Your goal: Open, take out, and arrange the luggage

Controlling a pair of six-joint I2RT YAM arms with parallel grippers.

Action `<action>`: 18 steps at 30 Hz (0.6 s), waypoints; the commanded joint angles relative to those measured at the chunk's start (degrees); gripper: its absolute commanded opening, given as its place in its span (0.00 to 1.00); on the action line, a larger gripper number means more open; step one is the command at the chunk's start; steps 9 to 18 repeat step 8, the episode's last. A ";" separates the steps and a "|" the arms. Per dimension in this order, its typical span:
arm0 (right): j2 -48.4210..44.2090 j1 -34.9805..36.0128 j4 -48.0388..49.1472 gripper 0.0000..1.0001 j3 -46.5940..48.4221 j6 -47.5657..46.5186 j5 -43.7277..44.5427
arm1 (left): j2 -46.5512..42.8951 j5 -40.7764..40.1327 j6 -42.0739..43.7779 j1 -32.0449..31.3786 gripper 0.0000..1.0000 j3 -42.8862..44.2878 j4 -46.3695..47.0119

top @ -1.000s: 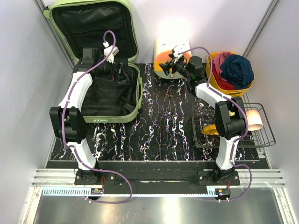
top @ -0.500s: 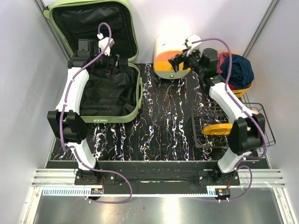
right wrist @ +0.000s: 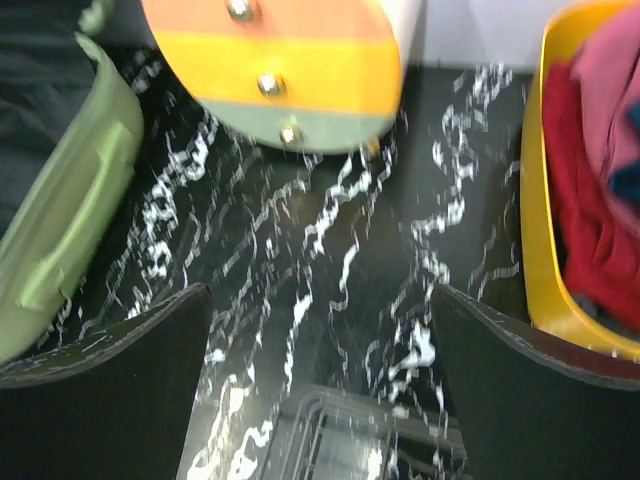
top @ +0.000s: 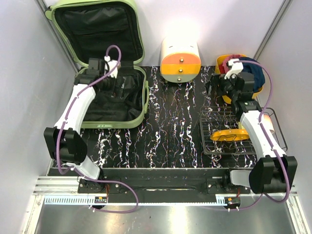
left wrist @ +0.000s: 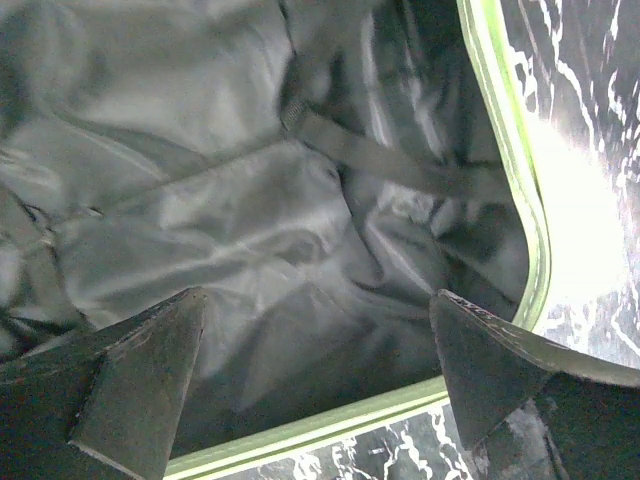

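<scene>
Upper left: one luggage (top: 122,105), open, black lining | right: one bin (right wrist: 535,230) of clothes (right wrist: 590,150) | my left gripper (left wrist: 315,300), right gripper (right wrist: 320,290) gaping, empty

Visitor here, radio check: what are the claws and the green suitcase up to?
Left gripper open, empty, over suitcase lining. Right gripper open, empty, over table beside yellow bin. Suitcase open, lid up. Nothing blocking the left gripper.

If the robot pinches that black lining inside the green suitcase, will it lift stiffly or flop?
Probably flop: the lining lies in loose creases. Its sheen suggests it may slip when pinched. It looks attached to the suitcase, so it would likely tug rather than come free.
</scene>
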 commanded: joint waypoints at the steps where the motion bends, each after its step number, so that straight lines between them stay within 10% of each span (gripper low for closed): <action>1: -5.15 -0.67 -4.80 1.00 -5.18 1.78 3.15 | -5.02 -3.80 -0.14 -2.80 0.99 -8.61 5.94; 18: -9.72 -0.67 -6.73 1.00 -6.86 1.43 4.47 | -11.00 -4.07 1.26 -4.13 0.99 -15.31 12.71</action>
